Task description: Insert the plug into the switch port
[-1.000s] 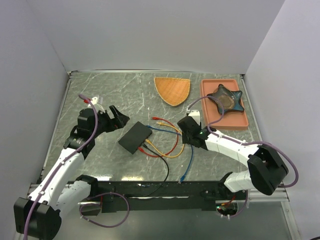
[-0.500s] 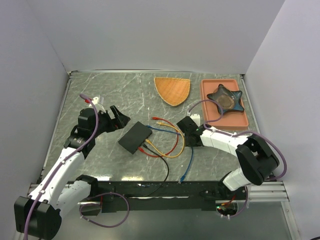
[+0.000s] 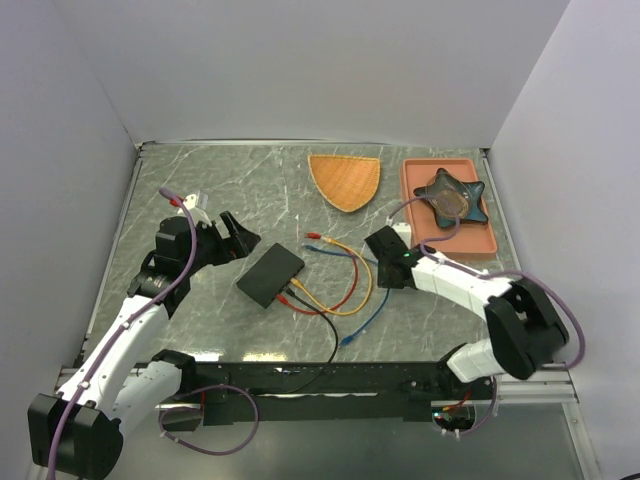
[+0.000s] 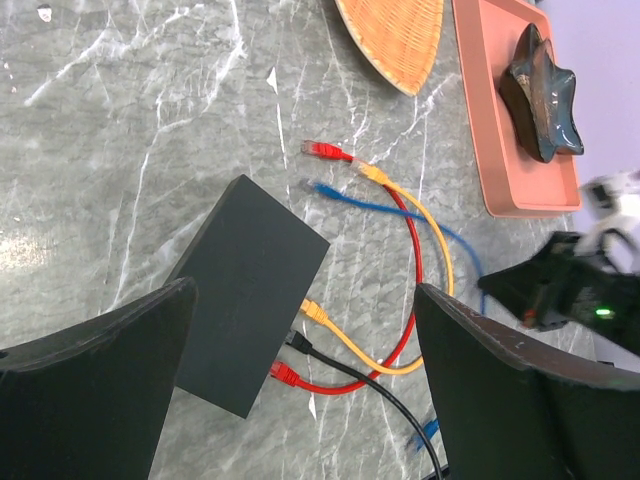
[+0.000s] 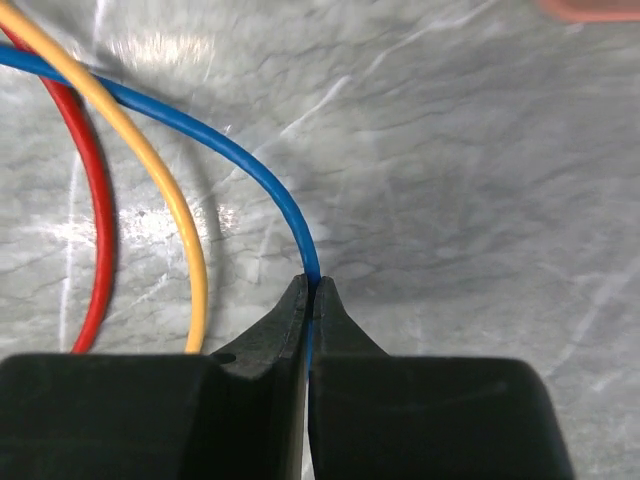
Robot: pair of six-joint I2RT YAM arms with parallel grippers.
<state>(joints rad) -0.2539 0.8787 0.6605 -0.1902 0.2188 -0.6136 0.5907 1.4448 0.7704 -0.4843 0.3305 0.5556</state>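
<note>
Right fingers [image 5: 270,330] pinch the blue cable [image 5: 240,160] mid-length; left fingers [image 4: 100,360] gape empty. I'd regrip just beside its plug [image 4: 322,187], then square it to the cabled edge of the black box [image 4: 245,280].

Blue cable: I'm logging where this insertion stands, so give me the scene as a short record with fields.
right gripper: shut on blue cable, partway along it, not at its plug
left gripper: open, facing switch, not touching it
blue plug: loose on table beside switch, not inserted
switch: flat on table; yellow plug, black plug and red plug seated in one long edge
task status: insertion not yet done
</note>
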